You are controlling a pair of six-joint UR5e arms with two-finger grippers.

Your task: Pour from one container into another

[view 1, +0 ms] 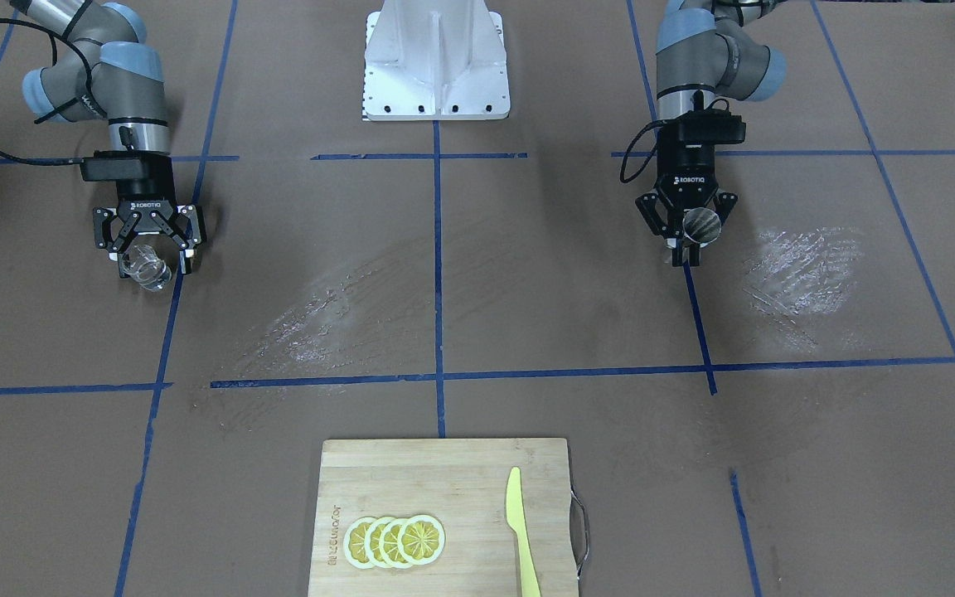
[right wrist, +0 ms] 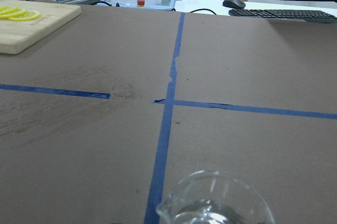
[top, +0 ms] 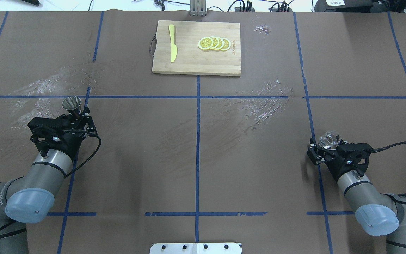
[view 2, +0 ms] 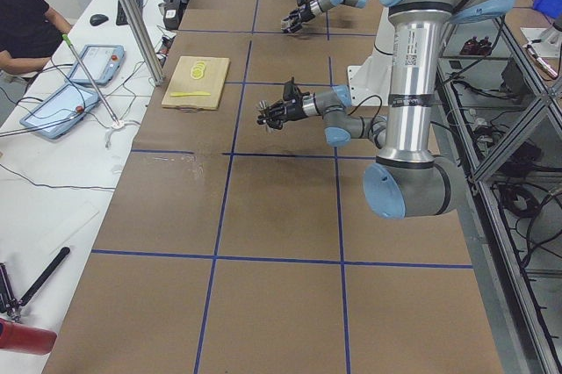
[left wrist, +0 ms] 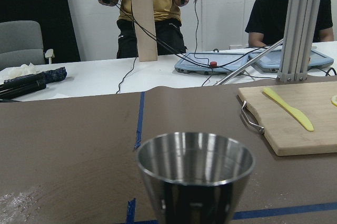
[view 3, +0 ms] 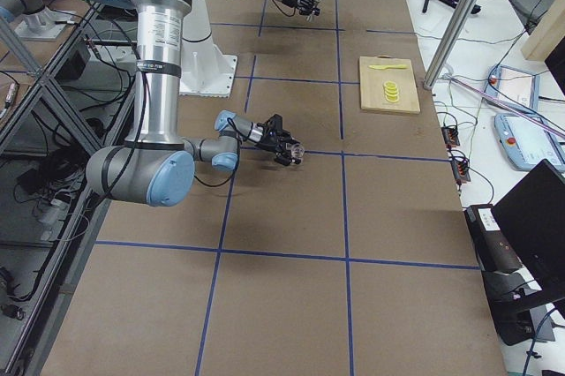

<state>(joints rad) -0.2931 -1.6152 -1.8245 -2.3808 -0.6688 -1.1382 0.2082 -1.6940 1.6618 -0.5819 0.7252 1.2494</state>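
The grey metal jigger stands upright between the fingers of my left gripper, which is shut on its waist, at the table's left side. In the left wrist view its open upper cone fills the bottom centre. The front-facing view shows the jigger in that same gripper. Far off on the right side, my right gripper is shut on the clear glass cup, seen again as the cup in the front-facing view. The cup's flared rim shows at the bottom of the right wrist view.
A wooden cutting board at the far middle carries lemon slices and a yellow knife. Pale smears mark the brown table cover, which is crossed by blue tape lines. The white robot base sits between the arms. One person stands and another sits beyond the far edge.
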